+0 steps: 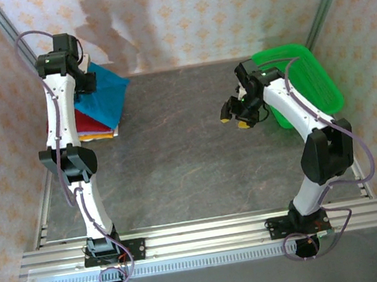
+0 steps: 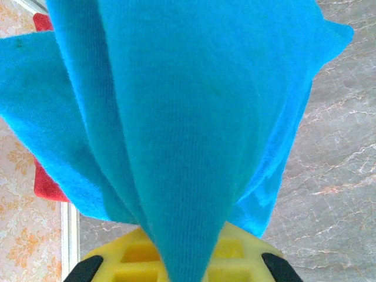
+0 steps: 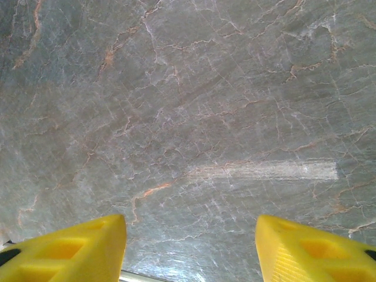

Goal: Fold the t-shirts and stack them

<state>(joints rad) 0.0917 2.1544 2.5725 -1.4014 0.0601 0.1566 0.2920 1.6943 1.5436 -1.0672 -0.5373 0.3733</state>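
Observation:
At the far left of the table, the teal-blue t-shirt drapes over a stack of folded t-shirts, dark red on top with orange and yellow edges below. My left gripper is shut on the blue shirt. In the left wrist view the blue cloth hangs in a bunched cone out of the gripper, between the yellow fingers. The red shirt peeks out underneath. My right gripper hovers open over bare table, away from the shirts; in its wrist view the gripper has nothing between its fingers.
A green plastic mesh basket stands at the far right, just behind the right arm. The grey marble tabletop stretches between the arms. Patterned walls close in the back and both sides; an aluminium rail runs along the near edge.

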